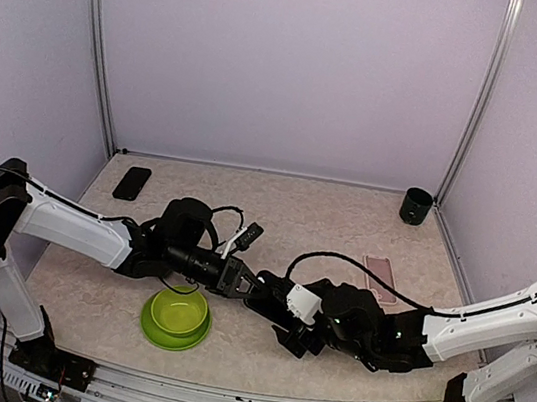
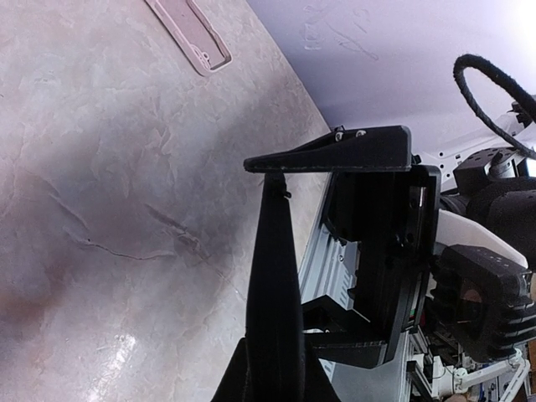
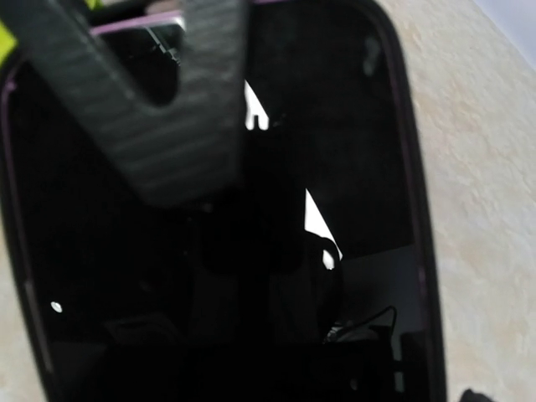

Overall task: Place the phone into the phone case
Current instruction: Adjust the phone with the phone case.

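The phone (image 3: 251, 251), a black screen with a purple rim, fills the right wrist view. In the left wrist view it is an edge-on dark slab (image 2: 272, 251) rising from my left gripper (image 2: 272, 368), which is shut on it. That gripper (image 1: 239, 280) hangs just above the table's middle. My right gripper (image 1: 277, 314) faces it from the right, and its fingers (image 2: 335, 155) stand wide open around the phone's far end. The pink phone case (image 1: 381, 279) lies flat on the table to the right, apart from both grippers, and shows as a pink strip (image 2: 191, 33) at the top of the left wrist view.
A green bowl (image 1: 175, 317) sits just below the left gripper near the front edge. A second dark phone-like slab (image 1: 132, 182) lies at the back left. A black cup (image 1: 415, 205) stands at the back right corner. Lilac walls enclose the table.
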